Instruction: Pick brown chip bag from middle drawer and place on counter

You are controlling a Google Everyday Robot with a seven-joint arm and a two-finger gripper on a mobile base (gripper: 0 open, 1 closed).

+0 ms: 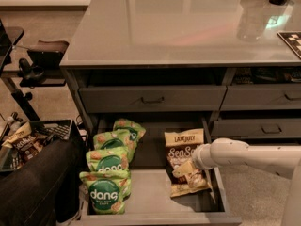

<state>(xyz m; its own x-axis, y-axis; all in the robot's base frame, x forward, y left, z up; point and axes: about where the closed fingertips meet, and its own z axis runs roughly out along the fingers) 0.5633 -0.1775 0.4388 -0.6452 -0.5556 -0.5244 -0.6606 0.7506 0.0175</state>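
Grey and glossy, the counter [178,27] fills the far half of the camera view, with a checkered black-and-white board [291,40] at its right edge. Below it the middle drawer [150,199] stands pulled out toward the near side.

In the drawer's right half lies the brown chip bag [179,147], flat on the floor. Its cream top band reads "LATE JULY", with white letters "Sea S" beneath; the rest of the word is covered. A white arm [254,157] reaches in from the right over the drawer's side wall. The gripper [197,158] at its end sits over the bag's middle, toward its right side; whether it is clenched on the bag or released cannot be told.

In the drawer's left half, green bags [104,197] lie overlapping in a row from near to far, the nearest two reading "dang". Above is a narrower drawer [153,99] with a bar handle. Left of the cabinet sits a basket of snack packs [26,140].
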